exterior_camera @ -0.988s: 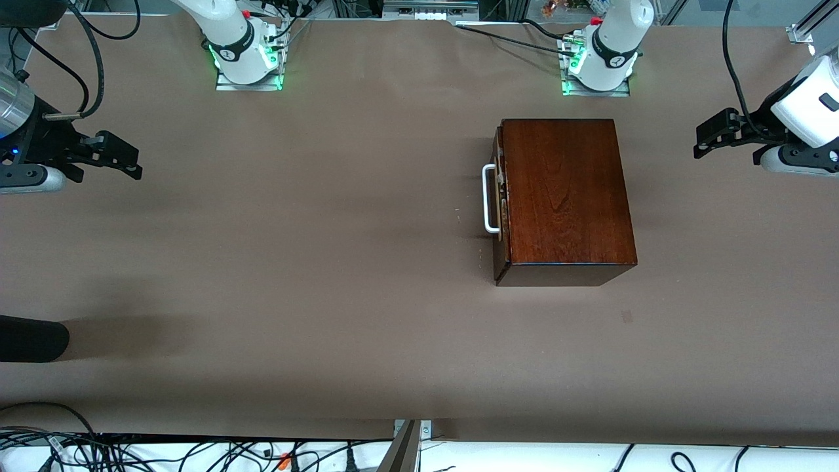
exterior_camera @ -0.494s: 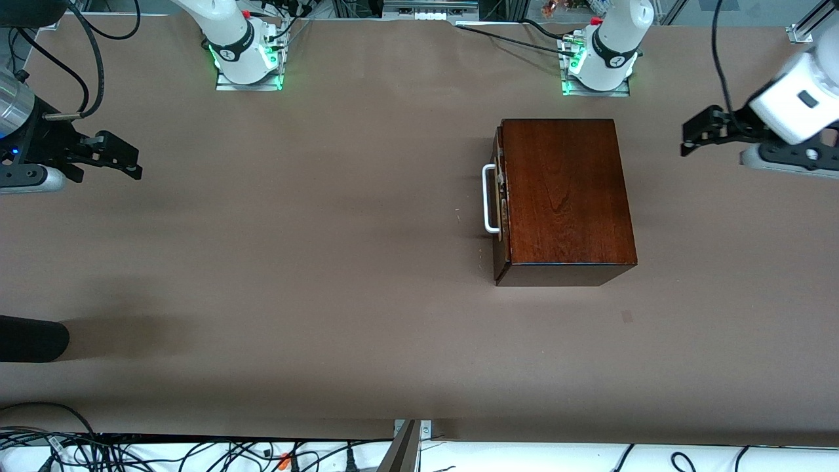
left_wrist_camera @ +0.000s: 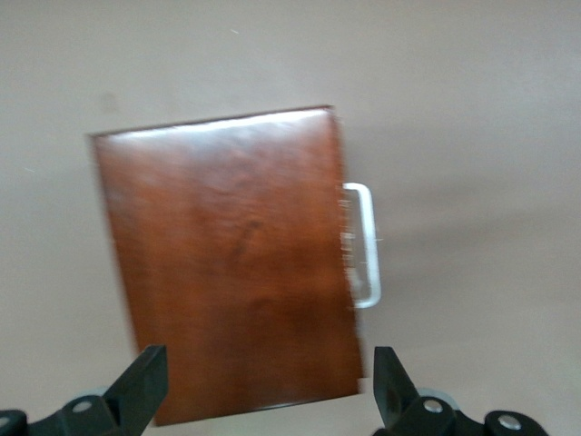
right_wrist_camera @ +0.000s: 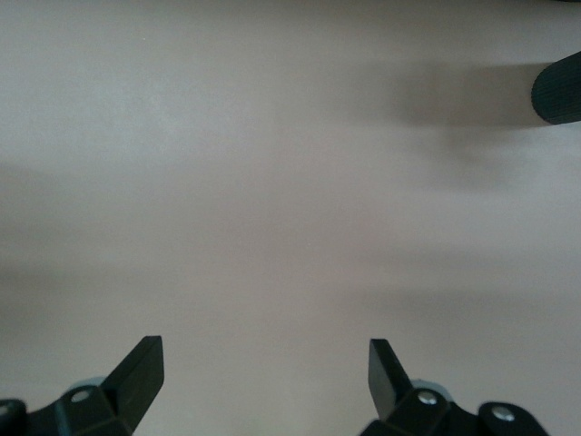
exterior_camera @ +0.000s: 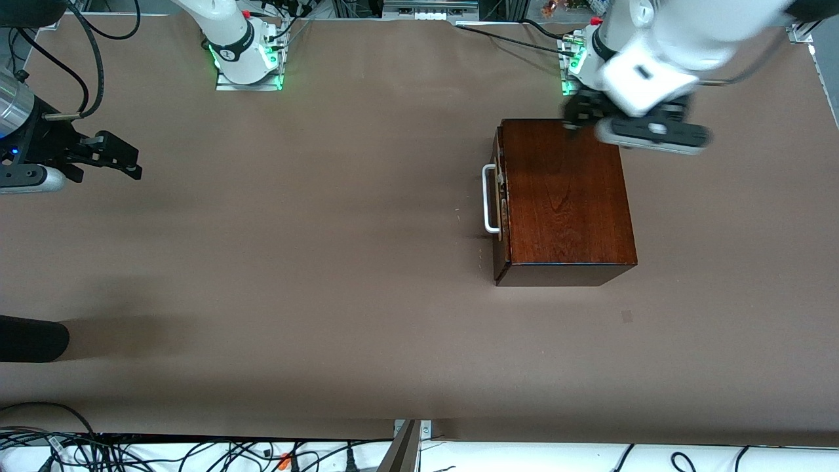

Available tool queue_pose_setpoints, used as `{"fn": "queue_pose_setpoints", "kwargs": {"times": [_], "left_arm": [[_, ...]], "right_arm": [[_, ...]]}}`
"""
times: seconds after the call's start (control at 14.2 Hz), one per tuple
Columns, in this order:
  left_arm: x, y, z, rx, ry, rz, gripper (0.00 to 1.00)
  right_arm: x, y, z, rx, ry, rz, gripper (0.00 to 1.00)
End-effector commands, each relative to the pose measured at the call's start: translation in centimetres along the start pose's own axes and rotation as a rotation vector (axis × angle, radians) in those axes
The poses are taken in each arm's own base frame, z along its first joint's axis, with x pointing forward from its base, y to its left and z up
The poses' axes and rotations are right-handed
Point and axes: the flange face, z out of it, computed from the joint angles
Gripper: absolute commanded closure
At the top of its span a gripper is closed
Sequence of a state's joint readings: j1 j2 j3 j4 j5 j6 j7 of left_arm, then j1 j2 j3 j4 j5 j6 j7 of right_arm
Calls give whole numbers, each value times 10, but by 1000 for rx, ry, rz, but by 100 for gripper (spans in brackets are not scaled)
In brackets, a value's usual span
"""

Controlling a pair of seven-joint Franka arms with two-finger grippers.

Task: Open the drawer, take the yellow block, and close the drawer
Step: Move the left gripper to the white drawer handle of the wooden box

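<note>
The dark reddish-brown wooden box (exterior_camera: 567,196) stands on the table toward the left arm's end. Its drawer (exterior_camera: 500,196) is shut, and the white handle (exterior_camera: 488,200) faces the right arm's end. The box also shows in the left wrist view (left_wrist_camera: 231,263), with the handle (left_wrist_camera: 363,245). My left gripper (exterior_camera: 575,118) is open and empty in the air over the box's edge nearest the robot bases. My right gripper (exterior_camera: 124,160) is open and empty, waiting over bare table at the right arm's end. The yellow block is out of view.
A black rounded object (exterior_camera: 33,337) juts in over the table edge at the right arm's end, also in the right wrist view (right_wrist_camera: 556,89). Cables (exterior_camera: 164,452) lie along the table edge nearest the front camera. A small dark mark (exterior_camera: 627,316) is on the table.
My left arm has swung in from the table's end, and its gripper now hangs over the box's edge nearest the bases. The right arm and the box have not moved.
</note>
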State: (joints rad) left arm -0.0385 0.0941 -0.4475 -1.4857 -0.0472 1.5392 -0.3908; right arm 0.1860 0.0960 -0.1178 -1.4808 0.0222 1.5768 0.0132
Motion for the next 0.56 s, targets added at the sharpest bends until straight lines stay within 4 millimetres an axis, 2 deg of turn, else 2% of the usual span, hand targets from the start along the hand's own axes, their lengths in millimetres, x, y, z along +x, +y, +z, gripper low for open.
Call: {"fn": "queue_pose_setpoints", "kwargs": {"times": [0.0,0.07,0.21,0.35,0.49], "left_arm": [[-3,80,38,60,-8,-26,0],[-14,111,55,105,-3,-28,0],[-25,155,90,156,4,-30,0],[-28,180,127,224,15,-31,0],[-23,192,161,257,4,-21,0]], "right_arm": [[-3,2,-6,-12,11,-8,0],[-3,2,-6,-12,9,-10,0],[-3,2,-6,-12,11,-11,0],[-3,2,-6,-12,11,-11,0],[-3,2,-6,-12,11,-11,0]]}}
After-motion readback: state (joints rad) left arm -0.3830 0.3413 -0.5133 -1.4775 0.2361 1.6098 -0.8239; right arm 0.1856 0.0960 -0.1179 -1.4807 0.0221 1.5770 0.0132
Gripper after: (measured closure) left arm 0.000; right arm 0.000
